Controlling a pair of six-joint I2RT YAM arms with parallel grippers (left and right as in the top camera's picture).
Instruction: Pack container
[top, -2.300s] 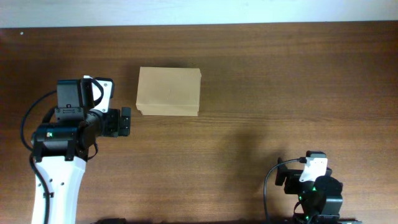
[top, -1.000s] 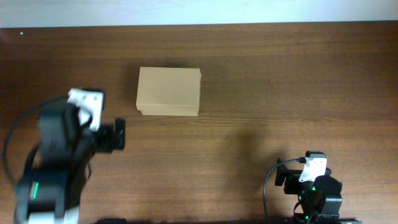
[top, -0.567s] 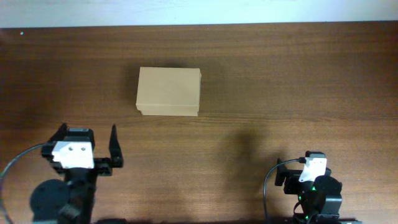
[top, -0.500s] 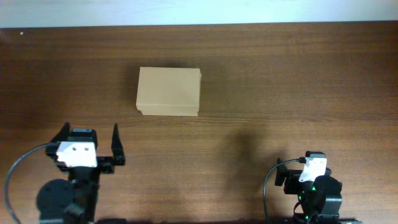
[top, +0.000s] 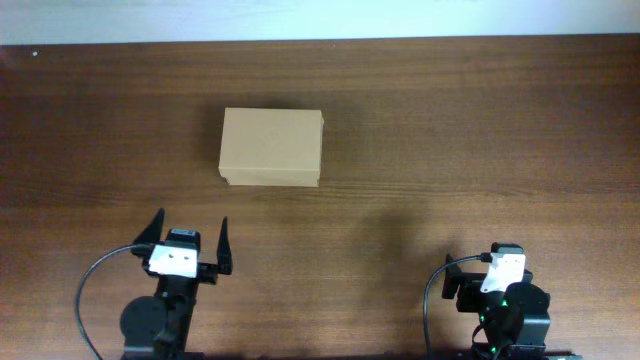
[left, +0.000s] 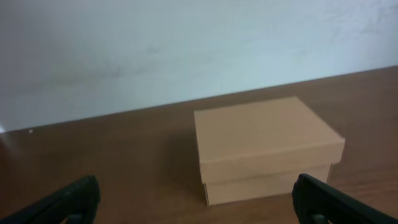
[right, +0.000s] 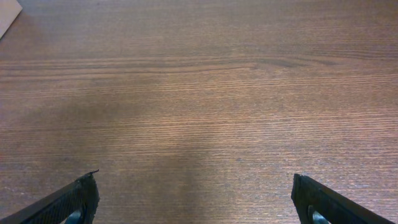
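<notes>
The tan cardboard container (top: 271, 147) sits closed on the wooden table, left of centre toward the back. It also shows in the left wrist view (left: 264, 148), lid down. My left gripper (top: 188, 236) is open and empty at the front left, well short of the box, fingers pointing toward it (left: 199, 202). My right gripper (top: 478, 275) is folded back at the front right; its wrist view shows wide-open fingers (right: 196, 199) over bare wood. No pens or markers are in view.
A white wall (left: 186, 43) runs behind the table's far edge. A corner of the container shows at the top left of the right wrist view (right: 7, 14).
My left arm has pulled back from beside the box's left end to the front edge of the table and turned, with its fingers now open. The right arm and box have not moved.
</notes>
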